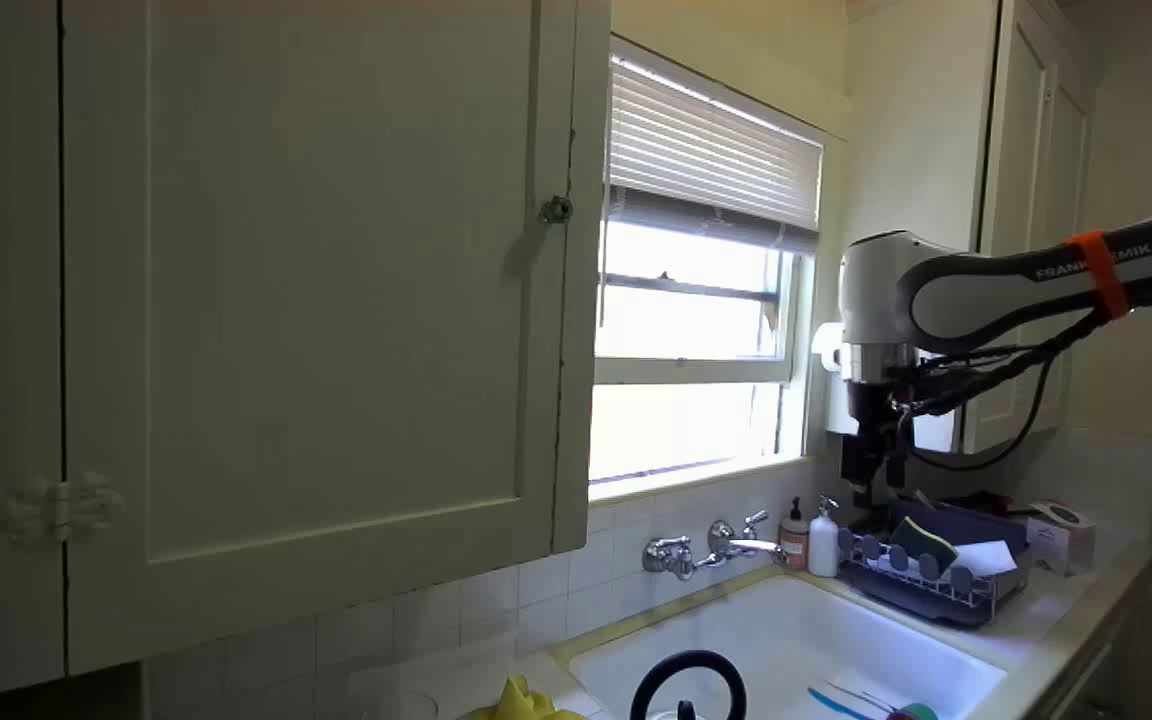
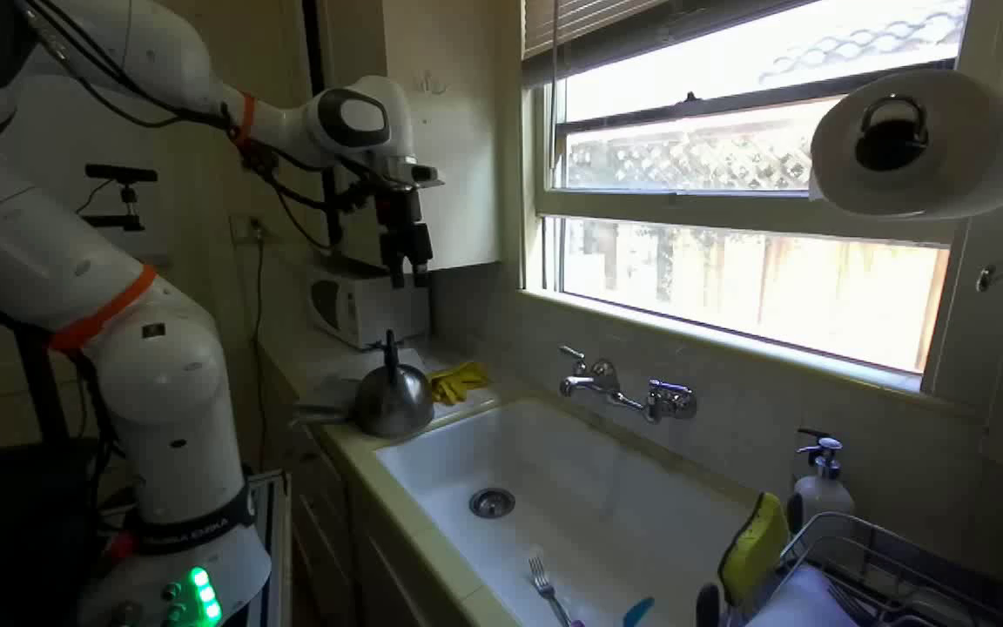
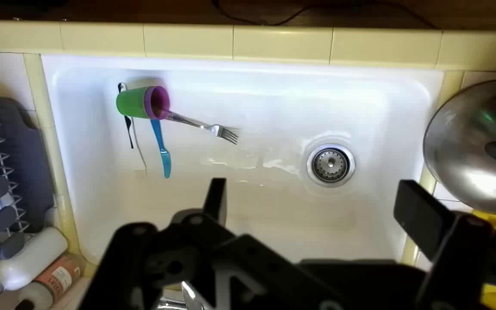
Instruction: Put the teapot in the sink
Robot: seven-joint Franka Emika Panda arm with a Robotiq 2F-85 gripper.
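The teapot (image 2: 394,405), grey shiny metal with a black loop handle, stands upright on the counter beside the sink (image 2: 623,505), at its drain end. In an exterior view only its black arched handle (image 1: 690,658) shows at the bottom edge. In the wrist view the teapot (image 3: 463,142) is cut off at the right, outside the white basin (image 3: 274,99). My gripper (image 3: 314,204) is open and empty, pointing down above the sink. In both exterior views the gripper (image 1: 878,485) (image 2: 409,280) hangs high, well apart from the teapot.
The chrome tap (image 2: 615,387) sticks out from the wall over the sink. A green cup (image 3: 134,102), a fork (image 3: 205,126) and a blue knife (image 3: 162,150) lie in the basin. A dish rack (image 3: 24,163) and soap bottles stand at the far end. Yellow gloves (image 2: 458,381) lie beside the teapot.
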